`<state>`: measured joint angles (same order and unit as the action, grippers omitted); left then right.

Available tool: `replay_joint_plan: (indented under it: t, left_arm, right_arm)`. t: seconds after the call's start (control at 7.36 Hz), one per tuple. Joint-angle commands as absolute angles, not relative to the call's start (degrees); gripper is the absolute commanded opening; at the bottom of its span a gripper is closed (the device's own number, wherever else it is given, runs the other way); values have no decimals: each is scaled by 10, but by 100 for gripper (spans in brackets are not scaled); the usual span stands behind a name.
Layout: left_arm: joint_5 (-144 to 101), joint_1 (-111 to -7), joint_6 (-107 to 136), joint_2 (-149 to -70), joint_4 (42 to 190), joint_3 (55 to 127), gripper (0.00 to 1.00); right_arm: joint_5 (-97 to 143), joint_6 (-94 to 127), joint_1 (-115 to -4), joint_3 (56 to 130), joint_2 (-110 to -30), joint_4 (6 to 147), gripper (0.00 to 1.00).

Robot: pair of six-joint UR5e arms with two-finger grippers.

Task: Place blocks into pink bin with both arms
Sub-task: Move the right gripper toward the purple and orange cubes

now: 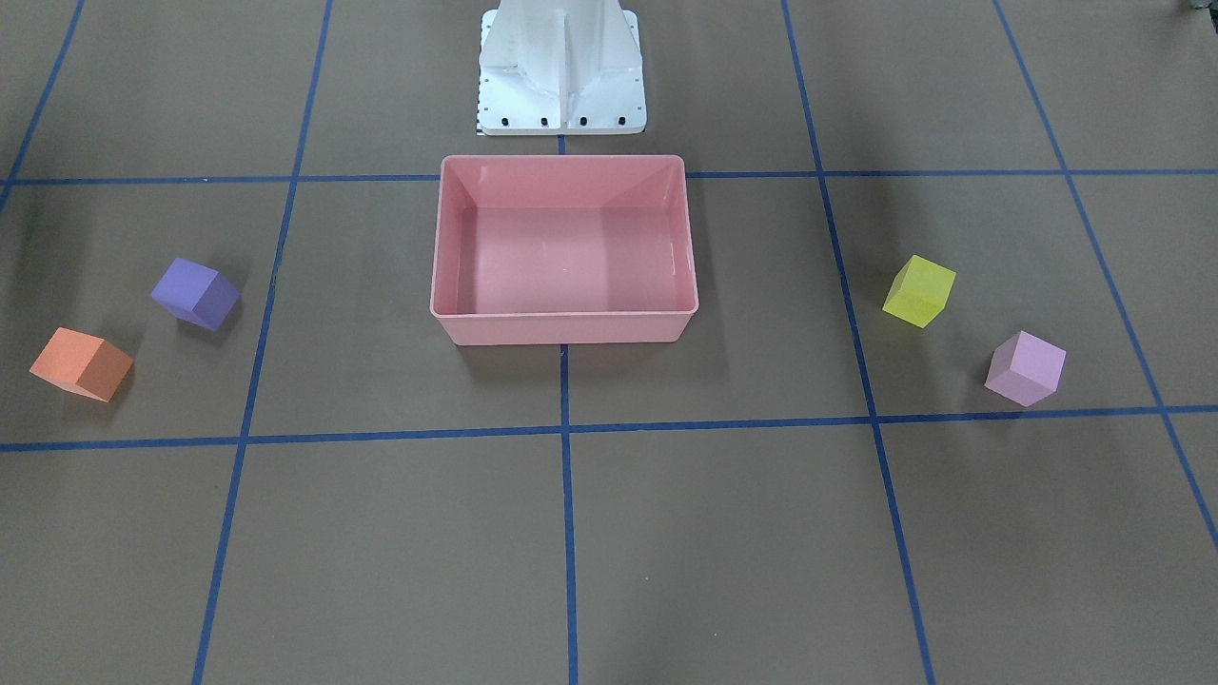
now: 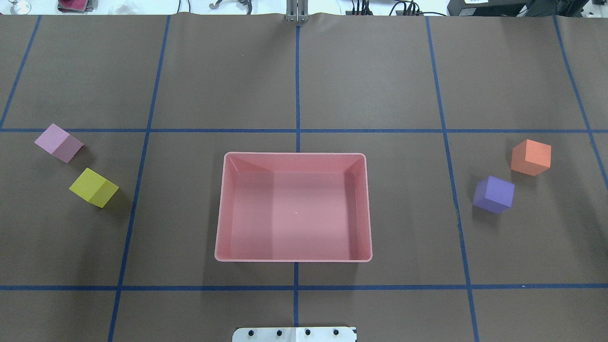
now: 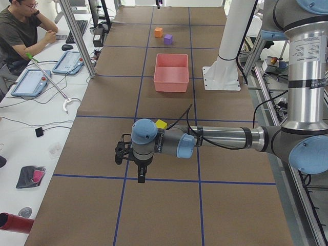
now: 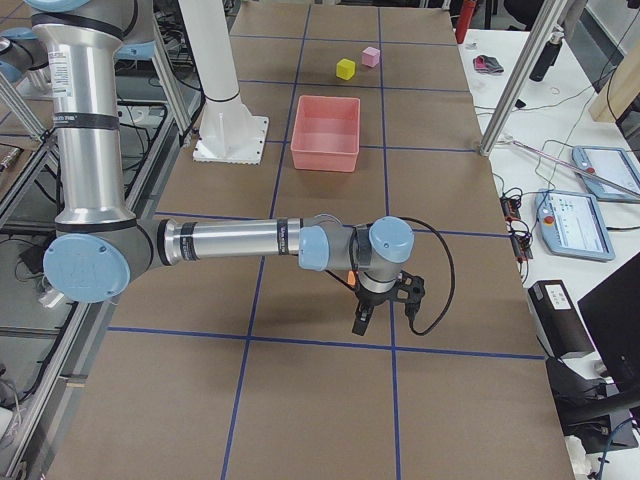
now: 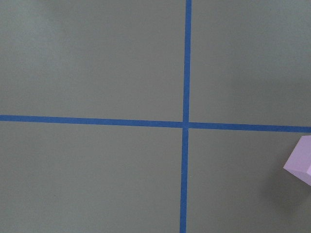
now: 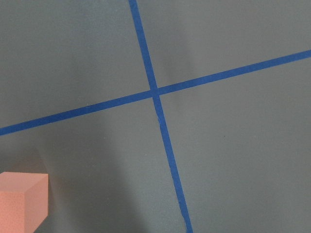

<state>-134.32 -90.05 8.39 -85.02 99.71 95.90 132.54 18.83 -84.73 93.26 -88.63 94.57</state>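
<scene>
The pink bin (image 2: 220,209) is set midway along the desk, close to the robot-side edge and just in front of the white pedestal (image 1: 561,67); nothing is seen inside it. All four blocks lie on the desk (image 2: 380,71), well apart from the bin. The yellow block (image 2: 94,187) and the light pink block (image 2: 59,142) are found near each other toward the end of the desk on the robot's left. The purple block (image 2: 494,194) and the orange block (image 2: 531,157) are placed near each other toward the end on the robot's right. No block is touched by another.

The left arm (image 3: 220,138) is stretched out low over its end of the desk, past the yellow block, with the left gripper (image 3: 140,177) pointed down above a blue tape line (image 2: 298,95). The right arm (image 4: 240,242) is extended likewise at the opposite end, the right gripper (image 4: 360,322) pointed down above the tape. The right gripper is spread wide open; whether the left gripper is spread or closed cannot be told. Nothing is seen held by them.

A seated operator (image 3: 20,31) is seen at a side bench beyond the far long edge.
</scene>
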Motion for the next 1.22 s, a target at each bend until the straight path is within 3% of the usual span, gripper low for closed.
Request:
replay_joint_plan:
  t: [0.0, 0.68, 1.09]
  left_arm:
    - [-1343, -897, 83, -847, 998, 961, 100]
    - [-1346, -893, 83, -843, 1000, 961, 100]
    - [-1347, -878, 91, -845, 1024, 960, 100]
  right_arm:
    - [1325, 191, -847, 933, -887, 946, 100]
    - [1361, 193, -835, 959, -885, 945, 100]
    - [1367, 353, -721, 982, -886, 822, 100]
